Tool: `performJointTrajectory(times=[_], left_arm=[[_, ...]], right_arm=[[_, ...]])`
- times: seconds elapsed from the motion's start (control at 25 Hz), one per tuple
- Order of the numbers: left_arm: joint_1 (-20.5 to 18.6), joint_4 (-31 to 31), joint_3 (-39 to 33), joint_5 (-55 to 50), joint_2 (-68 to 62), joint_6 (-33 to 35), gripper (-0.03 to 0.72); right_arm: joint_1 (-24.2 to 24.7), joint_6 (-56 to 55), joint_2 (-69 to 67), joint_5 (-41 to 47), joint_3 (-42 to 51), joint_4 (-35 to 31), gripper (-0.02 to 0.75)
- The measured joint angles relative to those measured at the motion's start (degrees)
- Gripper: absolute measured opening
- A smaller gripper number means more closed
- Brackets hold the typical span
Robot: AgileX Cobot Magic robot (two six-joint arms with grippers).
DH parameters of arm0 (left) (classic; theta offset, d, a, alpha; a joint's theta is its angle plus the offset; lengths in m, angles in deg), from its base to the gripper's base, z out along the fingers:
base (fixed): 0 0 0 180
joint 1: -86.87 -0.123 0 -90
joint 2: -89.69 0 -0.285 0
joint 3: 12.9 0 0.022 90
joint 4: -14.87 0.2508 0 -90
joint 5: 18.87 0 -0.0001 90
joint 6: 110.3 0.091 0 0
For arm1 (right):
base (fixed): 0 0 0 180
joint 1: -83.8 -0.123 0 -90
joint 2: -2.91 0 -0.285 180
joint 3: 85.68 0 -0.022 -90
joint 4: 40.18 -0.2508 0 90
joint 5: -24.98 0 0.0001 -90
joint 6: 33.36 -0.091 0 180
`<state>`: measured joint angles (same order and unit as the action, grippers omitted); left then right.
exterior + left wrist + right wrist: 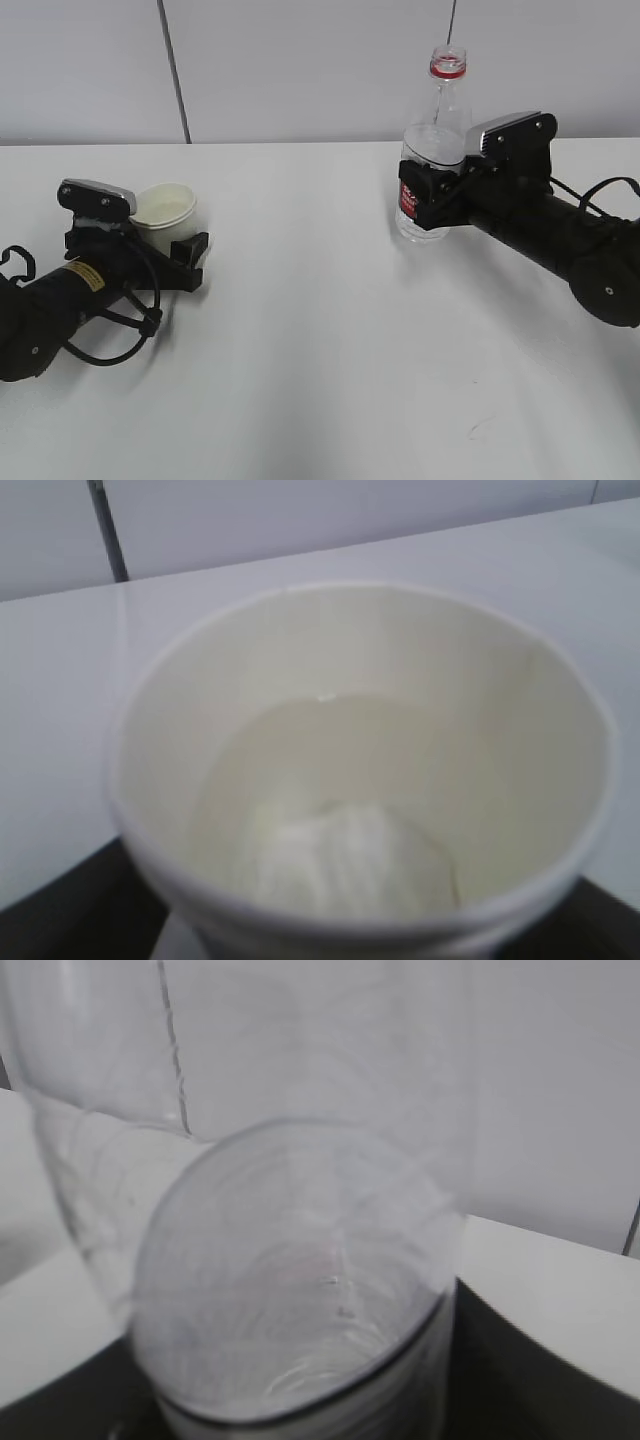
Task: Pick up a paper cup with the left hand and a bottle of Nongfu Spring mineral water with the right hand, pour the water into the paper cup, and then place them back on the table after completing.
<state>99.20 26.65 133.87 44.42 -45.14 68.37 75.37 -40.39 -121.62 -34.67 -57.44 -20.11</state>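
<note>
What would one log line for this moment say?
left gripper: around cup | right gripper: around bottle, upright | both on table

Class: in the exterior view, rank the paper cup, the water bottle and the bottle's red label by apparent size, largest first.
1. water bottle
2. paper cup, partly hidden by the left gripper
3. red label, mostly hidden by the right gripper

Exterior cam: front, slanted down over table (330, 350), both arms visible. Left wrist cam: close, looking into cup (360, 770). Right wrist cam: close behind bottle (290, 1290).
</note>
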Motion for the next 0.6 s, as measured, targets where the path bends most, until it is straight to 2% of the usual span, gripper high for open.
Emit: performJointTrajectory(times=[0.6], left_arm=[[0.00, -0.98, -9.79, 1.97, 4.83, 0.00, 0.549]], right_arm=[[0.00, 0.00, 0.00, 0.22, 0.00, -0.33, 0.412]])
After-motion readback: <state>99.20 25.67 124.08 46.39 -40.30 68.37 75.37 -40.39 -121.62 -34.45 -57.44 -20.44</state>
